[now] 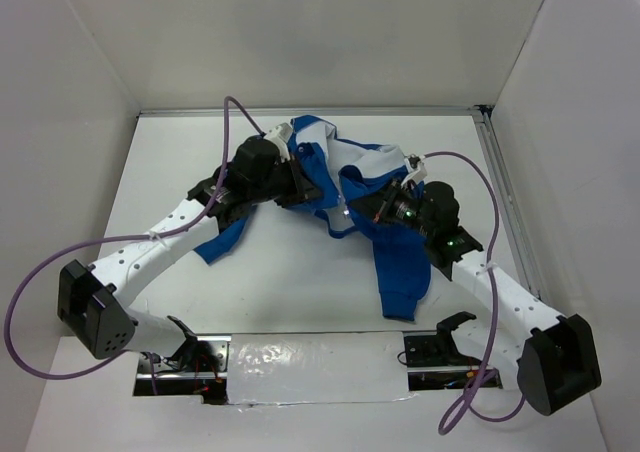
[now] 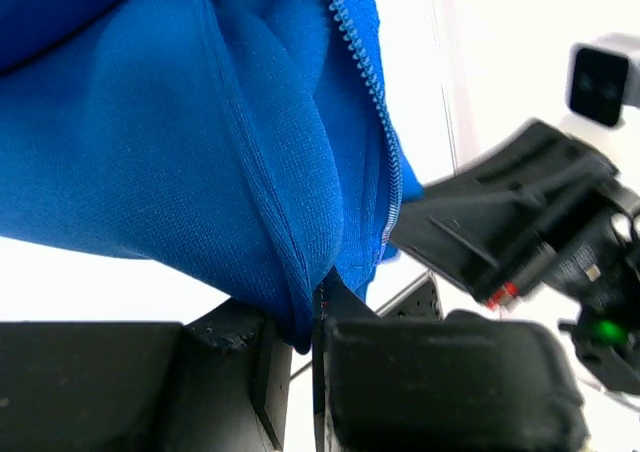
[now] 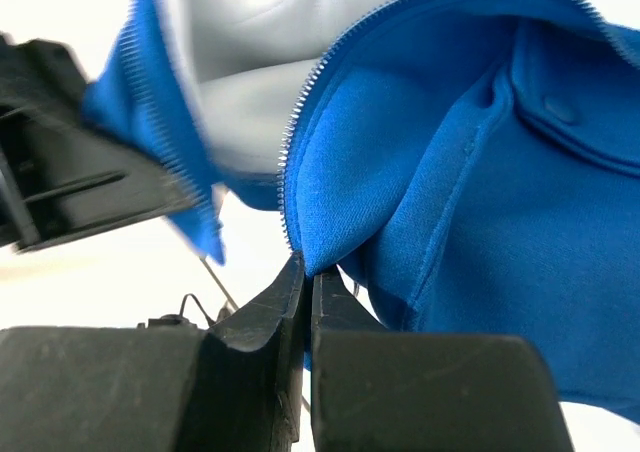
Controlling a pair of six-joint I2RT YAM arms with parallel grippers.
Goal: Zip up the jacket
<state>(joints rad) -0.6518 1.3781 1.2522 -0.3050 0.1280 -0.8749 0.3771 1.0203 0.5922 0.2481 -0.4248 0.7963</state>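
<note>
The jacket [image 1: 398, 262] hangs bunched between the two arms over the middle of the table [image 1: 270, 282], one sleeve trailing toward the near edge. It looks soft, light and floppy, so it is best held by the firmer zipper edge [image 3: 288, 162]. The left gripper [image 2: 312, 307] is clamped on a blue fold beside the teeth, and the right gripper [image 3: 308, 272] is pinched on a corner of that edge

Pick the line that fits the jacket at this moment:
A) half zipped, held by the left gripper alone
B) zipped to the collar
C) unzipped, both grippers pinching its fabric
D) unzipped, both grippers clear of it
C: in the right wrist view the jacket shows its zipper teeth apart, with white lining between. The right gripper nips the hem there, and the left gripper clamps a blue fold.
</note>
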